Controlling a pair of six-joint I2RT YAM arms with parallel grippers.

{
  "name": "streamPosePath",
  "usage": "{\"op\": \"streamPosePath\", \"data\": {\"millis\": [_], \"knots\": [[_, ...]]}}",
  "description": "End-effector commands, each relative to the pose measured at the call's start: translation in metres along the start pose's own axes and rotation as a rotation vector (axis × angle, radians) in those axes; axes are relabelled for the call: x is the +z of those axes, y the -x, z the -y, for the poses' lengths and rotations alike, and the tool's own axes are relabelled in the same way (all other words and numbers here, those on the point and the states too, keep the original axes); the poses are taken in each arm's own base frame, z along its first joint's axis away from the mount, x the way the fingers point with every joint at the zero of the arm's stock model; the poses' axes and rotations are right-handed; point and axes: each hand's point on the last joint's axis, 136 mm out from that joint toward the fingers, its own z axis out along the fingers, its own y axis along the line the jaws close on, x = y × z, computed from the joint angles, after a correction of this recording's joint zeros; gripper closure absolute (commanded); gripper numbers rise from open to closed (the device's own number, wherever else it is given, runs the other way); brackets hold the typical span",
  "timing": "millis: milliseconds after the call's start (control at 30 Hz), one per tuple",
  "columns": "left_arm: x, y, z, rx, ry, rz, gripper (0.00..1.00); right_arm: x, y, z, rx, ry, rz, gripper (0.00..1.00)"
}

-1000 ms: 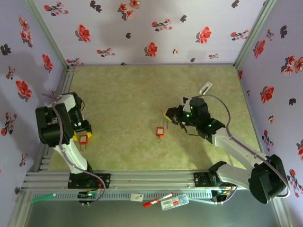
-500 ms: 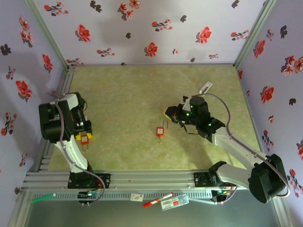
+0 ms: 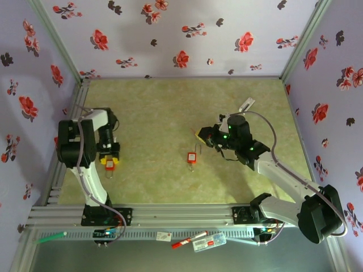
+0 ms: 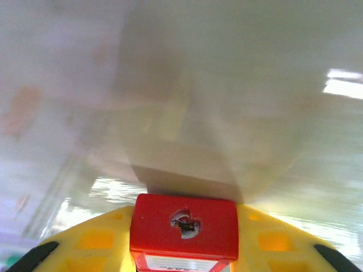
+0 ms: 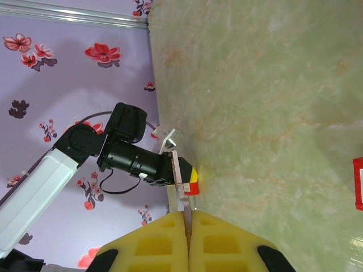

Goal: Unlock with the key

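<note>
Left gripper (image 3: 108, 161) clamped on red padlock (image 4: 184, 226), keyhole toward wrist camera, right gripper (image 5: 187, 220) pinched shut on thin key (image 5: 180, 195), second padlock (image 3: 191, 157) lying on table (image 3: 153, 113).

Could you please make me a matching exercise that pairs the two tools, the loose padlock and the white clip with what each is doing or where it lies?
Column one
1. left tool
2. right tool
3. loose red padlock
4. white clip

Column two
A. lies near the far right edge of the table
B. shut on the thin key
C. lies near the middle of the table
D. clamps the other red padlock, keyhole facing its wrist camera

Pairs: 1-D, 2-B, 3-C, 4-A
</note>
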Motion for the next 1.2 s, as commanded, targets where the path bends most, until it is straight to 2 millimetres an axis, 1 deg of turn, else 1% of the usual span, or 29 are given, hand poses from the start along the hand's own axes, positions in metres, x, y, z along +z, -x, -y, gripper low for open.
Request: {"op": "streamPosePath", "data": {"millis": [0,33,100,200,267,300,433,467,567,633,667,733,933,1000,1100,1167], "knots": [[-0.033,0.026,0.083,0.053,-0.238,0.151,0.74,-0.006,0.008,-0.012,-0.035,0.014,0.030,1.00],[-0.039,0.028,0.095,0.061,-0.245,0.165,0.75,-0.007,0.008,-0.011,-0.033,0.012,0.032,1.00],[-0.051,0.031,0.127,0.070,-0.292,0.179,0.76,-0.009,0.008,-0.010,-0.035,0.008,0.038,1.00],[-0.062,0.034,0.167,0.091,-0.328,0.187,0.77,-0.012,0.009,-0.007,-0.034,0.003,0.049,1.00],[-0.058,0.033,0.182,0.105,-0.307,0.164,0.76,-0.014,0.009,-0.005,-0.032,-0.003,0.055,1.00],[-0.053,0.033,0.186,0.102,-0.292,0.142,0.75,-0.016,0.009,-0.005,-0.032,-0.005,0.060,1.00],[-0.042,0.034,0.189,0.104,-0.235,0.111,0.68,-0.021,0.008,-0.003,-0.036,-0.010,0.069,1.00],[-0.042,0.035,0.190,0.108,-0.233,0.116,0.64,-0.023,0.008,-0.002,-0.036,-0.013,0.073,1.00],[-0.042,0.034,0.192,0.117,-0.218,0.121,0.45,-0.027,0.009,-0.002,-0.040,-0.014,0.086,1.00],[-0.047,0.032,0.193,0.117,-0.226,0.139,0.35,-0.029,0.009,-0.002,-0.038,-0.016,0.091,1.00],[-0.051,0.030,0.193,0.118,-0.231,0.152,0.30,-0.030,0.009,-0.002,-0.038,-0.014,0.093,1.00],[-0.058,0.027,0.191,0.119,-0.233,0.191,0.25,-0.031,0.009,-0.005,-0.039,-0.010,0.093,1.00],[-0.064,0.015,0.190,0.134,-0.281,0.315,0.24,-0.032,0.010,-0.006,-0.043,-0.012,0.094,1.00],[-0.068,0.017,0.193,0.154,-0.292,0.388,0.26,-0.032,0.010,-0.007,-0.044,-0.013,0.091,1.00],[-0.065,0.019,0.186,0.157,-0.274,0.449,0.27,-0.031,0.009,-0.006,-0.043,-0.015,0.088,1.00],[-0.064,0.022,0.187,0.177,-0.270,0.486,0.29,-0.031,0.009,-0.005,-0.043,-0.016,0.085,1.00]]}}
